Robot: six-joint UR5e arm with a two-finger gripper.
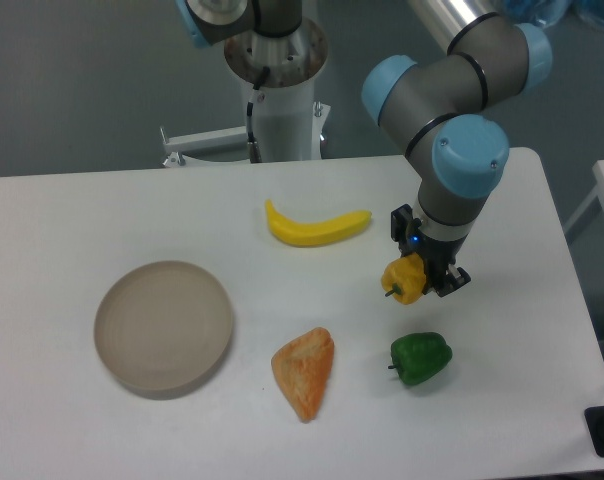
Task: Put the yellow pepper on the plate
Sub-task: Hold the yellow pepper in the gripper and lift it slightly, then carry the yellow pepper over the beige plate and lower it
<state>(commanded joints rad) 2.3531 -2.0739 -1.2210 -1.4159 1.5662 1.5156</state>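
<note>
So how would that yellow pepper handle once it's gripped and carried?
The yellow pepper looks like a moulded toy, so probably stiff and light. Its lobed, glossy skin could slip or twist in the hand. Set on the plate, its rounded body may well roll or tip.

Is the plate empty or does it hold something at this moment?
Empty. The plate shows only its bare surface; the yellow pepper is in the gripper, far right.

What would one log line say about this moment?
gripper: shut on small yellow-orange toy pepper, lifted | round beige plate: empty, far left | not yet placed
</note>
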